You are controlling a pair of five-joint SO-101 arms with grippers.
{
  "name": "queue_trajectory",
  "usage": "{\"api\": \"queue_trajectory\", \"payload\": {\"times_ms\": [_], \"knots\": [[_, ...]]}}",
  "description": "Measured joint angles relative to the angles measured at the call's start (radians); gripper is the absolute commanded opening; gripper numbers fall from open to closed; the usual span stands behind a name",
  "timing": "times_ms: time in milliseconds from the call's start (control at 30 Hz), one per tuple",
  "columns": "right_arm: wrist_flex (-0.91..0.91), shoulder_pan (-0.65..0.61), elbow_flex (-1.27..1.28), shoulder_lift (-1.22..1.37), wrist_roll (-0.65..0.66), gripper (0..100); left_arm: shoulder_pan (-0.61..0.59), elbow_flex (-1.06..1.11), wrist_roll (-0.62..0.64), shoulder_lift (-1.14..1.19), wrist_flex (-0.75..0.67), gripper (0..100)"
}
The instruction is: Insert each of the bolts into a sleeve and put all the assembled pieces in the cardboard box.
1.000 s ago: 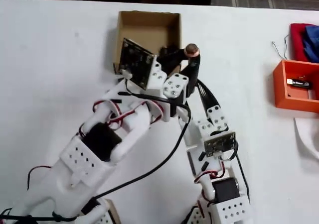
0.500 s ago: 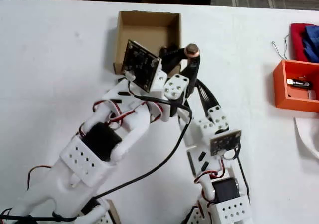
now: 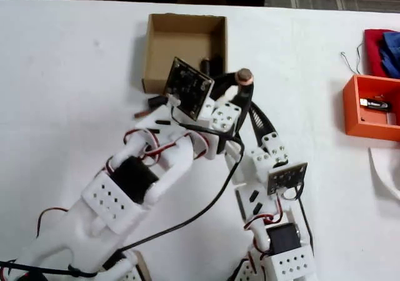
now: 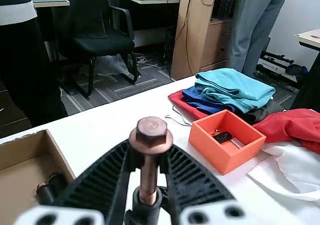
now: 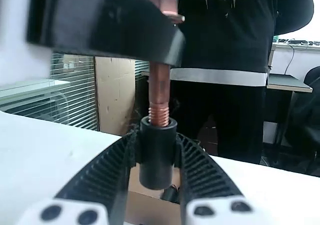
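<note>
Two grips confirmed. Left gripper (image 4: 150, 152): clamped on copper bolt (image 4: 150, 177) just under hex head. Right gripper (image 5: 158, 152): clamped around black sleeve (image 5: 158, 160), bolt's threaded tip in sleeve mouth. Both held just outside cardboard box (image 3: 164, 47) wall. Assembled piece (image 4: 46, 187) lying inside box.

Bright even indoor light, soft faint shadows

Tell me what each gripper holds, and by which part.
Left gripper clamps the copper bolt on its shank just under the hex head. Right gripper clamps the black sleeve by its sides, the bolt's threaded tip in its mouth.
</note>
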Motion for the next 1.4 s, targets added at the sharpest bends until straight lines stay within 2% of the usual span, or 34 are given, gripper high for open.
{"api": "queue_trajectory", "payload": {"times_ms": [100, 267, 367, 600, 833, 1000, 1300, 1400], "knots": [[0.0, 0.0, 0.0, 0.0, 0.0, 2.0, 0.0, 0.002, -0.002, 0.0, 0.037, 3], [0.0, -0.008, 0.0, 0.0, 0.0, 2.0, 0.0, 0.002, -0.003, 0.0, 0.178, 3], [0.0, -0.008, 0.0, 0.0, 0.0, 2.0, 0.0, 0.0, -0.003, 0.0, 0.198, 3], [0.012, -0.002, 0.0, 0.0, 0.0, 2.0, 0.0, 0.0, -0.003, -0.003, 0.213, 24], [0.06, 0.0, 0.0, 0.0, -0.002, 2.0, -0.008, 0.002, 0.0, -0.002, 0.216, 22], [0.063, -0.002, 0.0, 0.003, 0.0, 2.0, -0.066, -0.055, 0.0, -0.002, 0.221, 22], [0.061, -0.003, 0.0, 0.002, 0.0, 2.0, -0.107, -0.21, -0.002, -0.003, 0.336, 22], [0.101, -0.003, -0.002, 0.002, -0.003, 2.0, -0.147, -0.265, -0.002, -0.02, 0.368, 17]]}}
